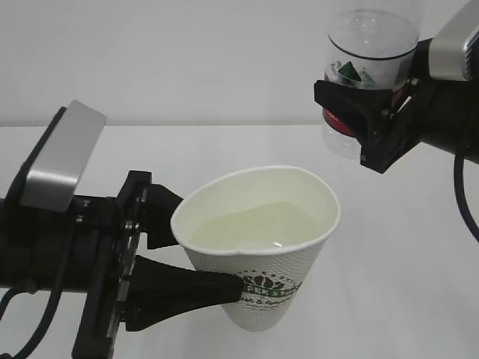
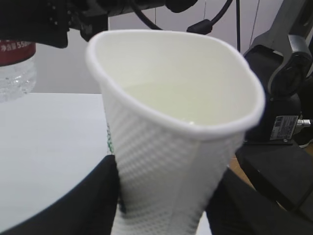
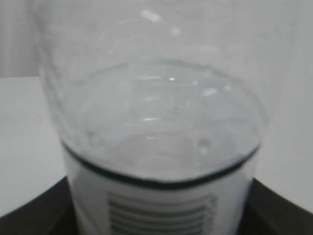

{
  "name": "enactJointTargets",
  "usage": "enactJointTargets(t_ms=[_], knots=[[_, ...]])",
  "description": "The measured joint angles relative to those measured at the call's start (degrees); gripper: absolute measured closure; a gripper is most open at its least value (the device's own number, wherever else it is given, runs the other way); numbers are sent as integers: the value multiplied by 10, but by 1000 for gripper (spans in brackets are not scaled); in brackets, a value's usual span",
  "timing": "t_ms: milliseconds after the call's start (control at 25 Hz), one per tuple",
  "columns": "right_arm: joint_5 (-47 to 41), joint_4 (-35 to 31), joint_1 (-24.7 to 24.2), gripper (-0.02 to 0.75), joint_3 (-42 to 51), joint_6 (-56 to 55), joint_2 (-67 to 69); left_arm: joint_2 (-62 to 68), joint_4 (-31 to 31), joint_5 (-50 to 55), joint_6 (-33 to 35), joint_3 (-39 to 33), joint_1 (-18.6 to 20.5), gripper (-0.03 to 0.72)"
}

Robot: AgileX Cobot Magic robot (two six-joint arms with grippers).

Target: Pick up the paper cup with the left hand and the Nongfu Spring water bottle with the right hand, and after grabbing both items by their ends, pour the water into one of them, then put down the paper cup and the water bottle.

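— On the left of the exterior view, what has hold of the paper cup (image 1: 258, 250)?
— The left hand (image 1: 198, 258), its black jaws part-way apart and pressed to the cup's lower wall near the green-and-black logo. The cup is lifted off the white table (image 1: 404, 299), tilted, its rim squeezed out of round. Pale water (image 1: 254, 228) lies inside it.
— And the upper right?
— The right hand (image 1: 367, 112) holds the Nongfu Spring water bottle (image 1: 367, 71) around its labelled middle, jaws spread about the bottle's width. The bottle sits higher than the cup and off to its right, well apart from it. Which end points up I cannot tell.
— What does the left wrist view give?
— The cup (image 2: 171, 147) fills the frame, its textured wall pinched between the two dark fingers (image 2: 93, 205) at the bottom. The water (image 2: 186, 95) shows faintly inside. The bottle's (image 2: 14, 63) red label and clear ribbed plastic peek in at the left edge.
— The right wrist view?
— Only the bottle (image 3: 161, 147), very close and blurred: clear plastic above, a dark line around it, a barcode on the label below. Dark jaw tips (image 3: 279, 205) flank it at the bottom corners, touching its sides.
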State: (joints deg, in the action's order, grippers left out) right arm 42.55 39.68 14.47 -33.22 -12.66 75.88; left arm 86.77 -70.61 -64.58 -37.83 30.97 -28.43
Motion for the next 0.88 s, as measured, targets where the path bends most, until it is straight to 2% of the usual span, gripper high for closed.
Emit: enactJointTargets(t_ms=[280, 880], knots=[[0, -39, 0, 258, 0, 0, 22, 0, 0, 0, 0, 0, 0, 301], [-3, -192, 0, 258, 0, 83, 41, 0, 0, 0, 0, 0, 0, 303]])
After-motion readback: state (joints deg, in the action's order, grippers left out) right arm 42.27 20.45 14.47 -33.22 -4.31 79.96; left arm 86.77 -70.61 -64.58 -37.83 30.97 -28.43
